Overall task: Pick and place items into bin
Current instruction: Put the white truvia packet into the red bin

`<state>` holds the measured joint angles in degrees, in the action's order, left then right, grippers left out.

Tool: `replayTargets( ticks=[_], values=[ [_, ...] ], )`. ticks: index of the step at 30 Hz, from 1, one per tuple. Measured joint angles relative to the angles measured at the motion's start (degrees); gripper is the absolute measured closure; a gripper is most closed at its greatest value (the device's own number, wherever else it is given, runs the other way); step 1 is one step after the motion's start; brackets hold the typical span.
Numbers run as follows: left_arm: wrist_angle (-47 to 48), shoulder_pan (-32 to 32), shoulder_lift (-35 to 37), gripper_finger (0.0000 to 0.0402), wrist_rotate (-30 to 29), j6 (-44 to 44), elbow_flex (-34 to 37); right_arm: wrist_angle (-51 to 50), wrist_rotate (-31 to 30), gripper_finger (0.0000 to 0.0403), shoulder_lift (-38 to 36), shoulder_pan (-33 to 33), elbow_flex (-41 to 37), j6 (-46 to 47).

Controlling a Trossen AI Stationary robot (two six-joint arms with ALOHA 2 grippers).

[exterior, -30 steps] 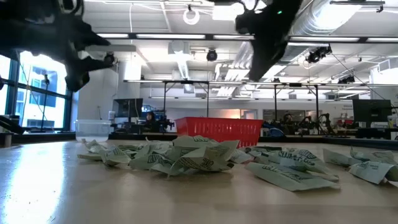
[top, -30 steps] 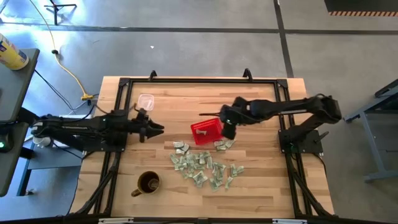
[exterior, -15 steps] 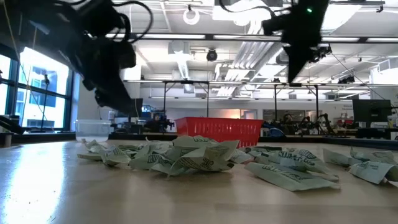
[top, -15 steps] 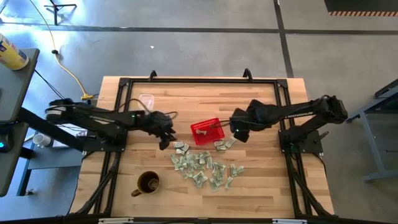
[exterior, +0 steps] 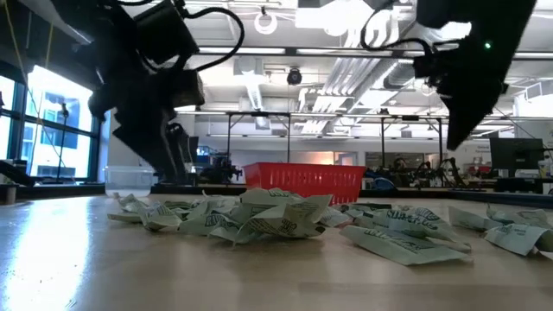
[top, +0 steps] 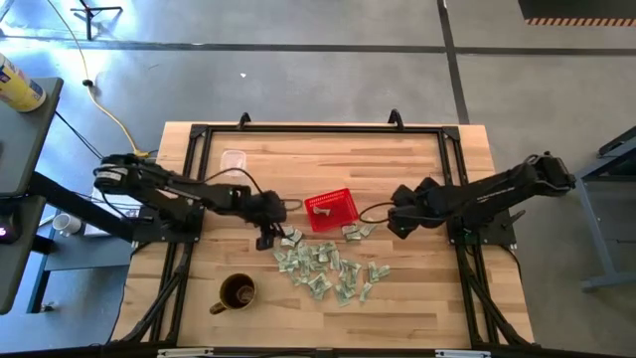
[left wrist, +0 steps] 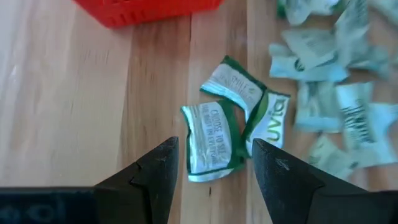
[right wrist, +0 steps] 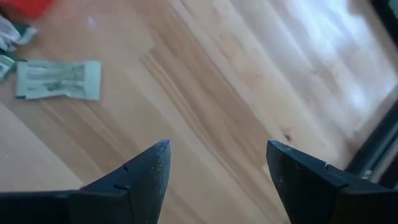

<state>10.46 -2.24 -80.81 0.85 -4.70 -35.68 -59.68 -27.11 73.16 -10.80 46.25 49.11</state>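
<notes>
Most of the packets are still lying outside the red basket, and the left gripper is hanging over one with fingers apart, while the right gripper is waiting open too.

You see a red mesh bin, pale green-and-white printed packets, a brown mug, a clear cup, light wood-grain table, your dark arms.

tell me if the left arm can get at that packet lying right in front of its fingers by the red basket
Probably yes. The left gripper is open, with the packet lying flat on bare wood just ahead of the gap. The red basket sits farther off, and two neighbouring packets touch this one's right side.
</notes>
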Motion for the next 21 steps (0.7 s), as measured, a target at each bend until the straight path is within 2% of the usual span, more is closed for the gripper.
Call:
replayTargets(
  ticks=[2,6,12,16,21],
  values=[
    [-0.1,-2.5,-1.1,0.0163,-5.1,0.0,0.0,2.3,0.5,0.0146,0.0,-0.3,-1.9,0.0],
    [-0.5,-5.8,-3.6,0.0163,-11.2,-0.7,0.0,6.9,1.2,0.0146,0.0,-0.3,-4.4,0.0],
    [-1.4,-6.0,-7.1,0.0173,-13.1,-7.5,-0.2,11.2,0.6,0.0146,0.0,-0.3,-4.7,-0.4],
    [-2.7,-6.1,-7.4,0.0210,-13.1,-7.6,-0.2,12.5,0.7,0.0147,0.0,-0.3,-4.7,-0.4],
    [-4.2,-6.0,-7.6,0.0283,-12.9,-7.6,-0.1,13.4,0.7,0.0147,0.0,-0.3,-4.7,-0.1]
  ],
)
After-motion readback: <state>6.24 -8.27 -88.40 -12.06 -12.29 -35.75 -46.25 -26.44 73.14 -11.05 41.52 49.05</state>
